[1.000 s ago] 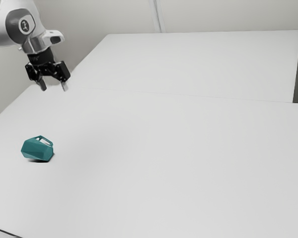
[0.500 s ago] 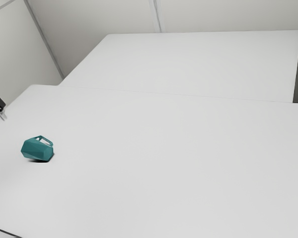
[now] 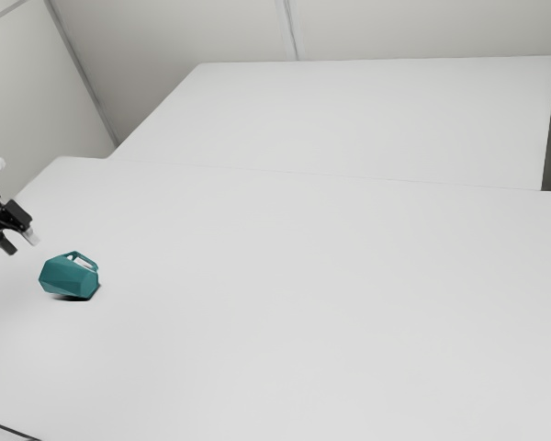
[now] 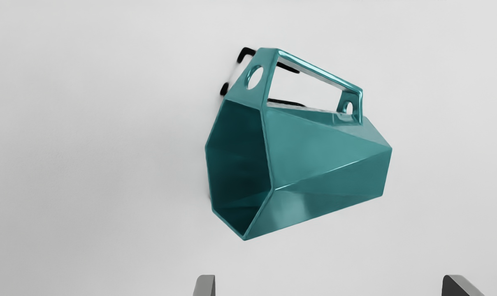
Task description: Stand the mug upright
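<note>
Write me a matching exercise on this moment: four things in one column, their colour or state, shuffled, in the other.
1. Mug
2. Handle
3. Jaws
4. Table

A. Pierced by round holes
B. Whitish, with a smooth top
C. Tipped on its side
D. Apart, holding nothing

Right pairs: 1-C, 2-A, 3-D, 4-B

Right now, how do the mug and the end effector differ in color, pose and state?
The mug is teal, while the end effector is black with greyish fingertips. The mug lies on its side on the table, whereas the end effector is raised off it. The mug's mouth faces sideways, while the end effector's fingers angle downward, spread apart. Shared: both are open, and neither touches the other.
</note>
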Controlling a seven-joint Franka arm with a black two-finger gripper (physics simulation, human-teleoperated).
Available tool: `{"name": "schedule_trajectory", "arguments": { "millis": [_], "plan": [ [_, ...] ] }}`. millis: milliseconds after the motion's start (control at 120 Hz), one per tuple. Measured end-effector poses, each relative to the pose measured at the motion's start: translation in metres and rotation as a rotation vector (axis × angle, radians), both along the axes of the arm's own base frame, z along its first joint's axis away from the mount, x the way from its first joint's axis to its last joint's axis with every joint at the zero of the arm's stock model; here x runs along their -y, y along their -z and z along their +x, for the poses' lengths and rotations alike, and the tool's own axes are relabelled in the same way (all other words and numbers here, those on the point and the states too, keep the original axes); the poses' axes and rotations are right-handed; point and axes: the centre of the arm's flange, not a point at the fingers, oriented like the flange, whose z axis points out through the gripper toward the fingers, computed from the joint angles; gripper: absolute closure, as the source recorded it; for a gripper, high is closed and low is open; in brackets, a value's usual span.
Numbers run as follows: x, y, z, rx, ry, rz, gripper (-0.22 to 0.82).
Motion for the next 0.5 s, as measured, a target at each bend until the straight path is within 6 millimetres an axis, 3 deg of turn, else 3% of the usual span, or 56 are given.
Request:
{"name": "schedule_trajectory", "arguments": {
  "millis": [217, 500],
  "plan": [
    [-0.012, 0.034, 0.005, 0.050, 0.105, -0.019, 0.00],
    [-0.030, 0.050, -0.004, 0.124, 0.186, -0.022, 0.00]
  ]
}}
